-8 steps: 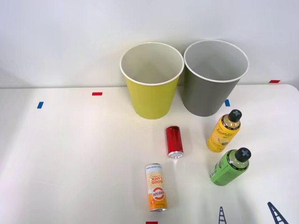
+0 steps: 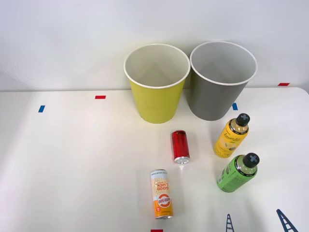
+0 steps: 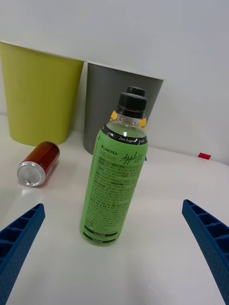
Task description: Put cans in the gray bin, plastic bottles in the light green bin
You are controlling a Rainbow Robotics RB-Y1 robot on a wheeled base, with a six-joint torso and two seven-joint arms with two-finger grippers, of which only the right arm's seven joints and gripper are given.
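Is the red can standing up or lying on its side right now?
Lying on its side. The red can rests lengthwise on the table, its silver end facing the right gripper; the green-label bottle stands upright.

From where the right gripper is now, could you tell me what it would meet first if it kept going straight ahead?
Most likely the green-label bottle, standing upright ahead of the open fingers of the right gripper. The yellow-label bottle stands right behind it, then the gray bin; how far off each is I cannot judge.
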